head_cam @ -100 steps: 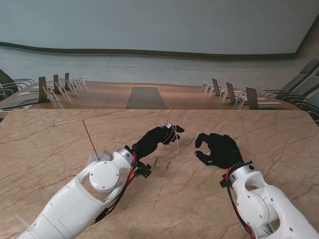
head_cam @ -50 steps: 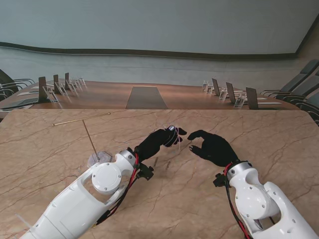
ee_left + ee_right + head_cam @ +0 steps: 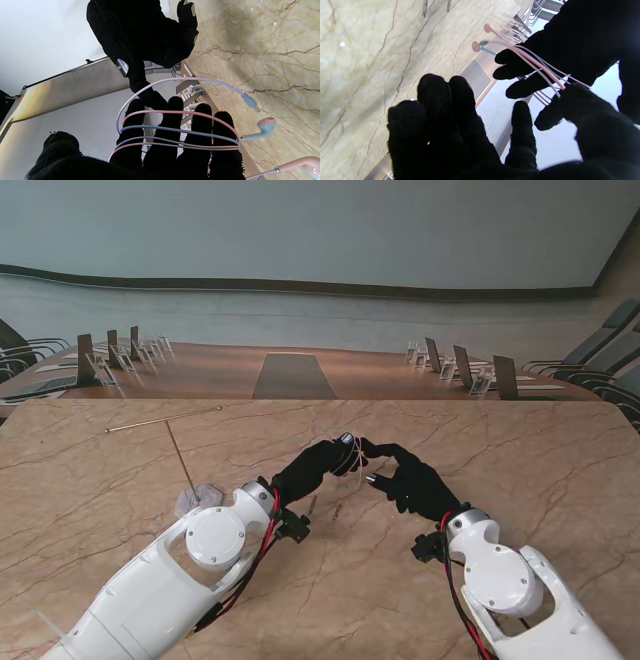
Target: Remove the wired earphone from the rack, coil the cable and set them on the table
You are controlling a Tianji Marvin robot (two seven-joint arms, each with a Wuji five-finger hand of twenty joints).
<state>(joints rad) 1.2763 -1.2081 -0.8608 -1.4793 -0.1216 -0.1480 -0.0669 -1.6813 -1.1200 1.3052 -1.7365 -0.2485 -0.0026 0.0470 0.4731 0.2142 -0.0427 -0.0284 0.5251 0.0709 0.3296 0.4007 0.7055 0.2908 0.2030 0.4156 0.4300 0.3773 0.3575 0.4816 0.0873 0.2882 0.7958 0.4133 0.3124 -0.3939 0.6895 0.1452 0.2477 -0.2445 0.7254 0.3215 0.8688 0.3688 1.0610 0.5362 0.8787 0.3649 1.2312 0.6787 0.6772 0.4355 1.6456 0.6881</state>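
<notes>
The earphone cable (image 3: 180, 136) is wound in several pink and blue loops round the four straight fingers of my left hand (image 3: 318, 464). Two pink earbuds (image 3: 266, 125) and the plug (image 3: 250, 101) dangle free beside those fingers over the marble table (image 3: 110, 480). In the stand view the coil (image 3: 351, 448) shows at the left fingertips. My right hand (image 3: 412, 483) reaches across from the right with its fingers spread. One of its fingertips (image 3: 150, 96) touches the loose loop that leads to the plug. In the right wrist view the strands (image 3: 540, 71) run down onto the thumb (image 3: 572, 105).
The rack (image 3: 165, 418), a thin gold crossbar on a slim post with a pale grey base (image 3: 200, 498), stands bare on the left of the table. Beyond the table's far edge are rows of desks and chairs (image 3: 460, 367).
My right hand has moved left until its fingertips meet the left hand's wrapped fingers. The left hand has hardly moved and keeps the coil.
</notes>
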